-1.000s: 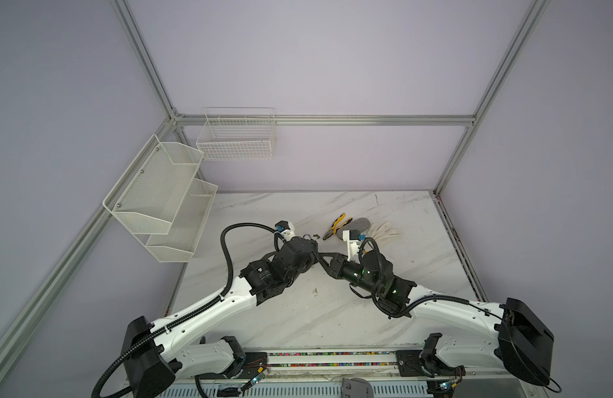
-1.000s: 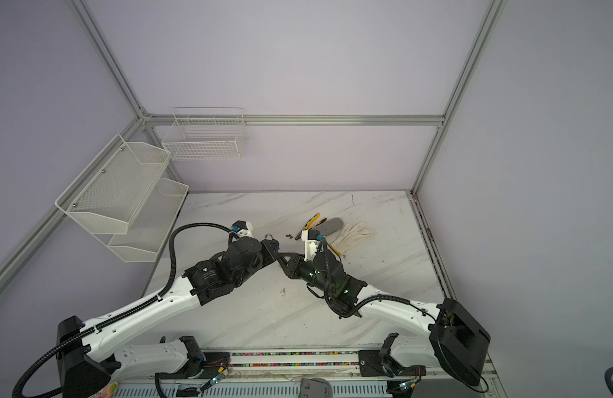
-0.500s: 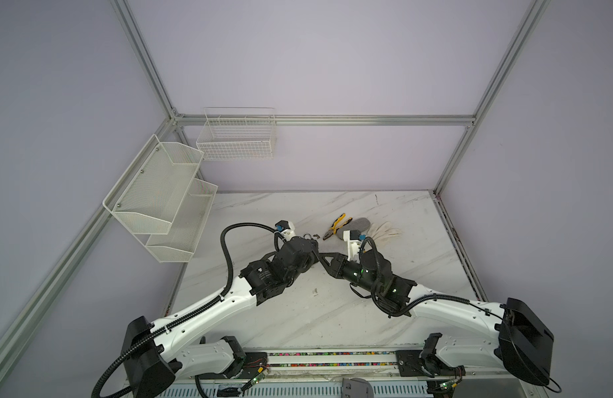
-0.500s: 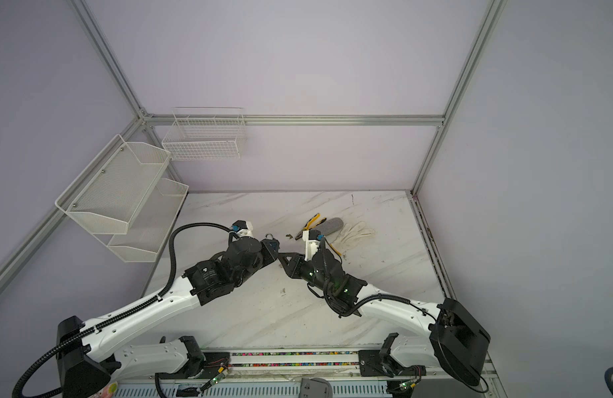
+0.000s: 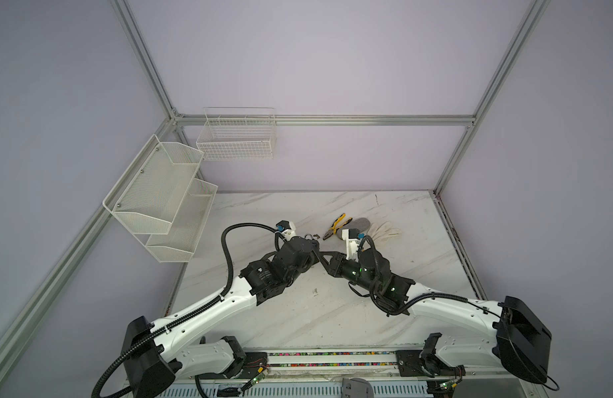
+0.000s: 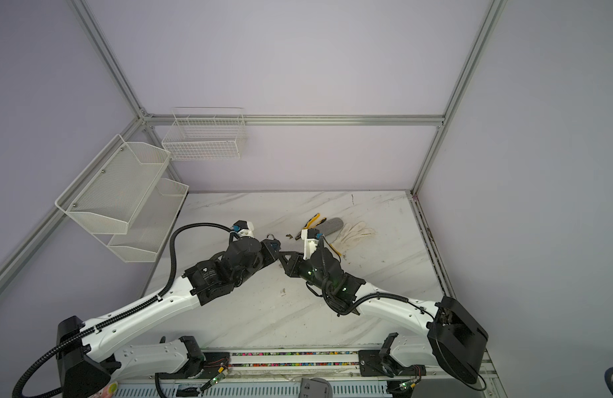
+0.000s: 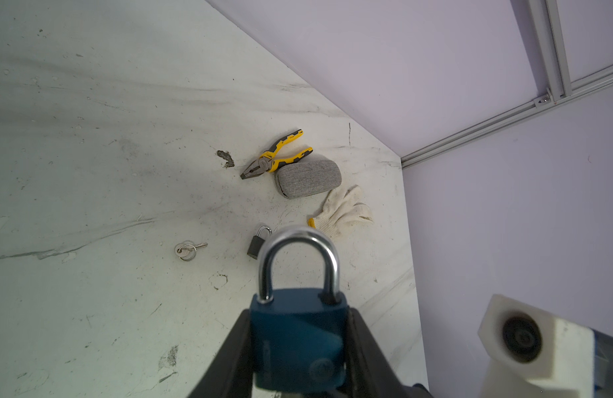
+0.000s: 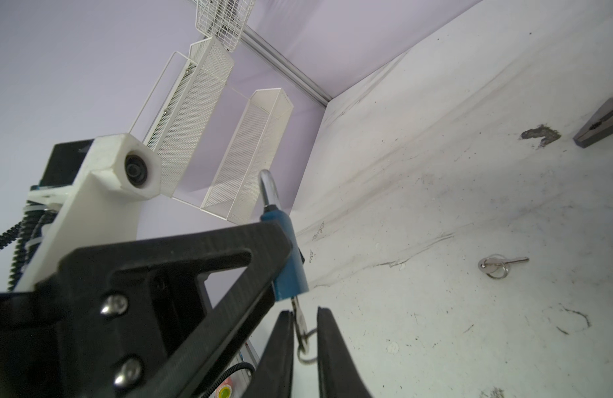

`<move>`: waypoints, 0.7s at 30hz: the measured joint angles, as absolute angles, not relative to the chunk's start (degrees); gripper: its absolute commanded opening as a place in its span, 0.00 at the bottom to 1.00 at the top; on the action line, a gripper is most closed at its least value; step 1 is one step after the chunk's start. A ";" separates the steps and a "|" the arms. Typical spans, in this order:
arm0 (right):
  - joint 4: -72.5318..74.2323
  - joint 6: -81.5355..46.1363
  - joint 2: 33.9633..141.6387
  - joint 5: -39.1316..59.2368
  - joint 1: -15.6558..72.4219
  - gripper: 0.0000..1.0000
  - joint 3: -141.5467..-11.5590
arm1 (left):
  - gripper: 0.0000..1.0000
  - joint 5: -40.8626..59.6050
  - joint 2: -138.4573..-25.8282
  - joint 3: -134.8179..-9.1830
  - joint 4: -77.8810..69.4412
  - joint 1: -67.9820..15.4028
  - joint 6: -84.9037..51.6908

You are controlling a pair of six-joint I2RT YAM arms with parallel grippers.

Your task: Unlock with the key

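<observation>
Left claw (image 7: 298, 314) grips blue padlock (image 7: 298, 341); right claw (image 8: 305, 310) straddles its key (image 8: 299, 318)

**Two arms meet tip to tip over the middle of the workspace**

The left arm (image 5: 201, 306) and right arm (image 5: 446, 303) reach forward and inward from the near corners. In both top views they form a shallow V, wrists turned toward each other and gripper tips almost touching. The left gripper (image 7: 298, 320) is clamped on the body of a blue padlock (image 7: 298, 348), the shackle pointing away from the wrist. The right gripper (image 8: 305, 341) meets the lock's underside, its black fingers (image 8: 332, 355) a narrow gap apart on either side of the key (image 8: 299, 322). Whether they pinch it cannot be told.
</observation>
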State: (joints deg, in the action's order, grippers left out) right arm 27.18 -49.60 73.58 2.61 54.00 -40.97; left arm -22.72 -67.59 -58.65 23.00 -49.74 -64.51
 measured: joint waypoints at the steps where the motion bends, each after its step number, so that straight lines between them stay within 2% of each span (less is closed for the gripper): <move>1: 27.20 -49.54 73.76 2.63 53.98 0.15 -41.04 | 0.00 -22.70 -67.59 -58.65 22.94 -49.74 -64.51; 11: 28.05 -49.50 74.22 3.75 53.98 0.01 -41.28 | 0.00 -21.93 -67.61 -58.65 22.74 -49.45 -64.53; 21: 32.40 -53.49 74.19 7.77 52.60 0.00 -40.93 | 0.00 -20.18 -65.76 -57.56 19.05 -48.49 -65.17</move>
State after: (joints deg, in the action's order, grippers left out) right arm 32.40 -53.49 74.19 7.77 52.60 -40.93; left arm -20.18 -65.76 -57.56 19.05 -48.49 -65.17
